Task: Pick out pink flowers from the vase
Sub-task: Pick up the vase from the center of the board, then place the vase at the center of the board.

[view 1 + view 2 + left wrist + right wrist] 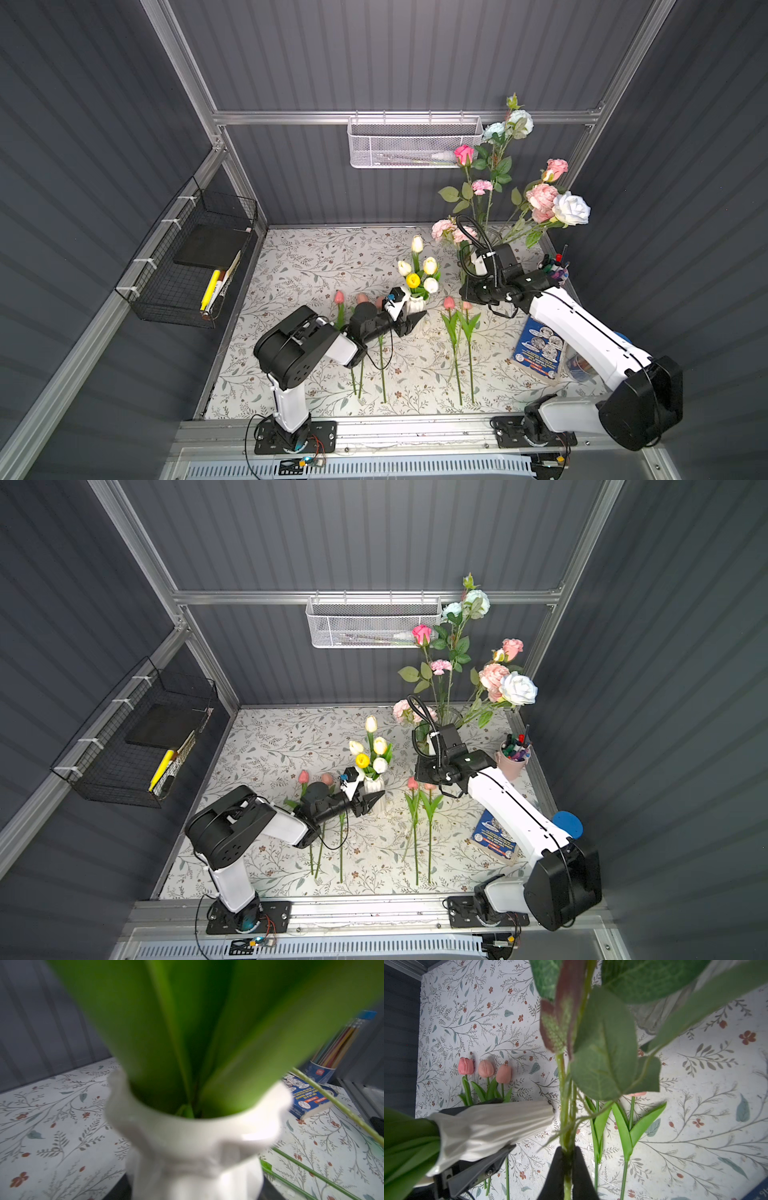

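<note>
— In a top view, pink flowers (540, 195) stand in the glass vase (490, 239), back right; tulips (449, 302) lie on the table (311, 270).
— Left wrist: white vase (187, 1136), blurred.
— Right wrist: right gripper (568, 1151) pinches a stem (563, 1105) low; left gripper (508, 1124) clamps the white vase.
— Light, springy stem, probably; the low, bare stretch grips best.

Left arm (299, 345) sat folded low, forearm reaching forward and level. Left claw (415, 306) straddled the white vase (492, 1126), fingers (481, 1167) pressed against its wall on both sides. Right arm (582, 324) was stretched far forward. Right claw (568, 1152) was pinched tight on a leafy green stem (563, 1088), fingertips nearly meeting around it.
</note>
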Controlling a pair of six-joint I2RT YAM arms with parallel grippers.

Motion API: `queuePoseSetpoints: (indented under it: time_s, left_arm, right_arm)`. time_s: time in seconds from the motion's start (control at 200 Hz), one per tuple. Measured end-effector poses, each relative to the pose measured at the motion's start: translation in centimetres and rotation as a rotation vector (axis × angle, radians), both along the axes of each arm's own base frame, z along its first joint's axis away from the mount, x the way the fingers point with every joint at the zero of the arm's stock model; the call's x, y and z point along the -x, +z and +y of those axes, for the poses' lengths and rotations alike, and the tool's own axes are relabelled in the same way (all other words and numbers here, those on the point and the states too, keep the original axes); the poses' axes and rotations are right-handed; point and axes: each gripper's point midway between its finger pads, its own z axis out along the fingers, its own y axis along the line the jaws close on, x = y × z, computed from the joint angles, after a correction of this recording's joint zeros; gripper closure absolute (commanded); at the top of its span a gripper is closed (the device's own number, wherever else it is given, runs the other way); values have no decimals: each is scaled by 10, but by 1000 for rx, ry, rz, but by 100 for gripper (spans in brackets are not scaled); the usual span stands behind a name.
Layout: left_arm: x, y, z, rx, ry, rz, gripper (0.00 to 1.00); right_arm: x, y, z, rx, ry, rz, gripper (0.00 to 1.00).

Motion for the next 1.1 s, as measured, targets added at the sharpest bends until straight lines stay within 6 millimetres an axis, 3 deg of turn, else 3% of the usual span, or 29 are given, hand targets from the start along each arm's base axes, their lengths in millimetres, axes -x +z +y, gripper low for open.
queuePoseSetpoints:
  time_s: [0.08, 0.245, 0.37, 0.71, 0.9, 1.101]
  left_arm:
    - [-25, 20, 24, 18, 67, -24, 61]
    - [-95, 66, 94, 56, 283, -109, 63]
    - [-127, 75, 143, 42, 438, -144, 63]
    - [-188, 54, 220, -58, 687, -171, 63]
    - [-227, 26, 255, -82, 790, -139, 62]
    - [-251, 4, 293, -83, 872, -104, 61]
  right_arm:
    - [1, 0, 2, -11, 9, 7, 100]
    - [2, -3, 11, -39, 32, 34, 100]
    - [0, -14, 22, -49, 45, 74, 100]
    - [-11, -51, 63, -52, 101, 164, 100]
    - [-18, -60, 67, -41, 102, 178, 100]
    - [-20, -69, 68, -25, 111, 193, 100]
